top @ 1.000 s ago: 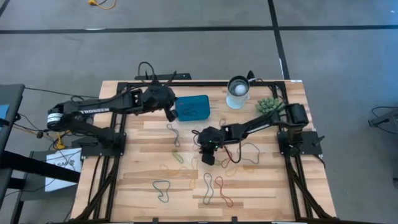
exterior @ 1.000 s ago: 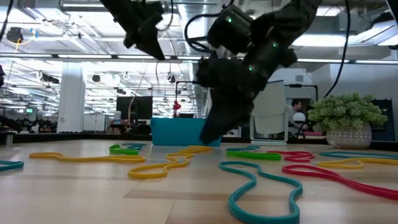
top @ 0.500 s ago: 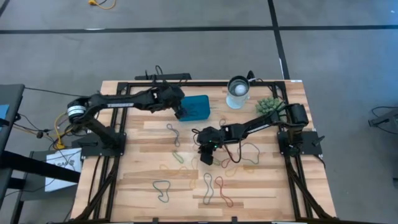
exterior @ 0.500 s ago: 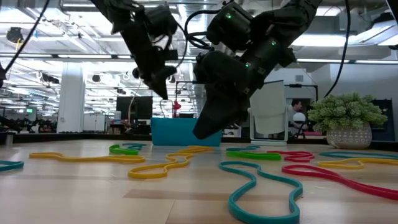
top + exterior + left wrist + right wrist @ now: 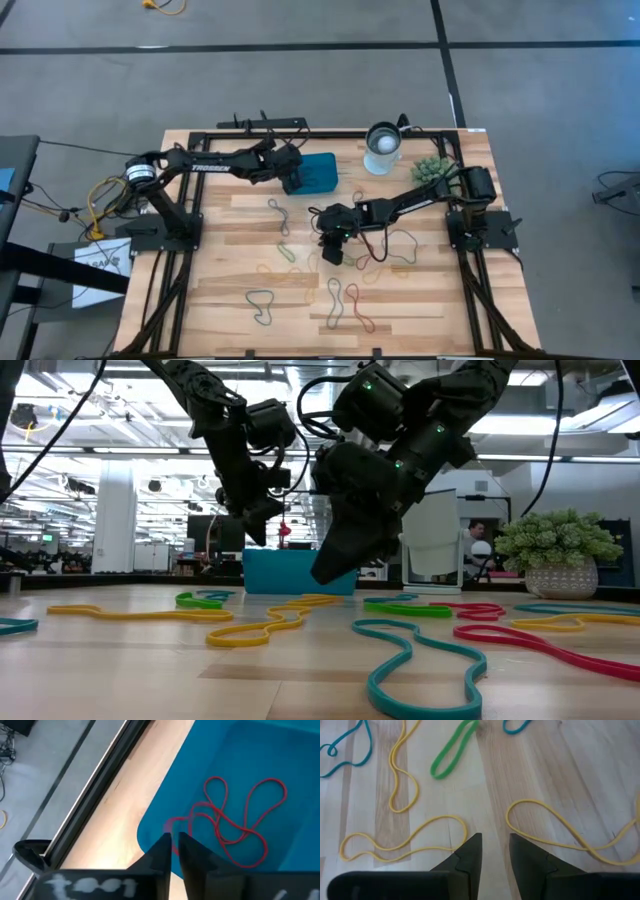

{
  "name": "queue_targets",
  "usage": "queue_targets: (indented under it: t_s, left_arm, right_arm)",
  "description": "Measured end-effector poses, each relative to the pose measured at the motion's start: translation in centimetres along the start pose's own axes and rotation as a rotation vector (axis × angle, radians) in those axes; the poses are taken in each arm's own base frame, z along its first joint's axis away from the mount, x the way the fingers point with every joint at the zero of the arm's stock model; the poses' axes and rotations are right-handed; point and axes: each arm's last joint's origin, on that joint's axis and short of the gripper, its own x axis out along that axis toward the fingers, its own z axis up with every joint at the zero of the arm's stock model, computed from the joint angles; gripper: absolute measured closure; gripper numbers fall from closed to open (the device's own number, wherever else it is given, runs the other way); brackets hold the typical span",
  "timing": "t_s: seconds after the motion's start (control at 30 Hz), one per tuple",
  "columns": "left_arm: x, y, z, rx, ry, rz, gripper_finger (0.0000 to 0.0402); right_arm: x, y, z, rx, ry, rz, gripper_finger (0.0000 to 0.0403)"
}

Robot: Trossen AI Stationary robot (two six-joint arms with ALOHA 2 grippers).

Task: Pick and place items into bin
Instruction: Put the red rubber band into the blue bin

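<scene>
The teal bin (image 5: 312,172) sits at the far middle of the table. My left gripper (image 5: 174,842) hovers over the bin's near-left corner (image 5: 150,827), just opening to let go of a red rubber band (image 5: 240,827) whose loops lie on the bin floor. My right gripper (image 5: 495,845) hangs open just above the table's middle (image 5: 333,252), its fingers pointing down between two yellow bands (image 5: 405,837) (image 5: 560,825) and touching neither. A green band (image 5: 452,750) and a teal band (image 5: 350,755) lie farther off. More bands lie flat on the near half of the table (image 5: 350,305). My left gripper is letting go of a strand of the red band at its end nearest the bin's corner (image 5: 174,827). The fingers come from above, pointing down. The rest of the band lies slack on the bin floor.
A round white-and-metal cup (image 5: 382,147) stands right of the bin at the far edge. A spiky green plant ball (image 5: 432,170) sits by the right arm's base. Loose bands lie scattered over the near and right parts of the table (image 5: 430,660).
My left gripper has moved right toward the bin and come down over its near-left corner. My right gripper has stayed nearly in place over the yellow bands.
</scene>
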Motion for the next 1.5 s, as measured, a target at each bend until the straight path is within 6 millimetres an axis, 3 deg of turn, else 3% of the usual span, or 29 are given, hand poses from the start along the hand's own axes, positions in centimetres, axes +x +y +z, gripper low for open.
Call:
queue_targets:
  t_s: [0.27,0.43,0.63,0.8,0.93,1.07,1.2,1.4,1.5]
  left_arm:
    - [-0.1,0.0,0.0,0.014,-0.005,0.028,0.0311]
    - [-1.5,0.3,0.5,0.006,-0.013,0.04,0.03]
    - [-6.4,2.4,2.5,-0.028,-0.027,0.048,0.0299]
    - [-11.0,4.0,3.5,-0.064,-0.122,0.033,0.0299]
    - [-14.2,5.0,3.2,-0.09,-0.208,0.018,0.0299]
    - [-16.8,5.9,2.1,-0.099,-0.247,0.006,0.0299]
    - [-18.9,6.8,0.9,-0.127,-0.266,-0.007,0.0299]
    - [-20.6,7.5,-0.4,-0.159,-0.273,-0.024,0.0299]
    - [-20.9,7.6,-1.3,-0.151,-0.224,-0.031,0.0299]
  right_arm:
    - [0.0,0.0,0.0,0.039,0.001,0.001,0.031]
    - [-0.1,-0.6,0.2,0.049,0.01,0.022,0.031]
    - [-1.3,-1.0,1.0,0.083,0.126,0.166,0.031]
    - [-2.5,0.1,1.2,0.021,0.339,0.143,0.031]
    - [-3.6,1.1,1.6,0.016,0.444,0.102,0.031]
    - [-5.7,2.4,2.4,-0.027,0.458,0.051,0.031]
    - [-8.1,2.8,1.9,-0.038,0.481,-0.097,0.031]
    - [-13.0,2.4,1.9,-0.014,0.382,-0.414,0.031]
    - [-15.2,1.8,1.2,0.006,0.324,-0.477,0.031]
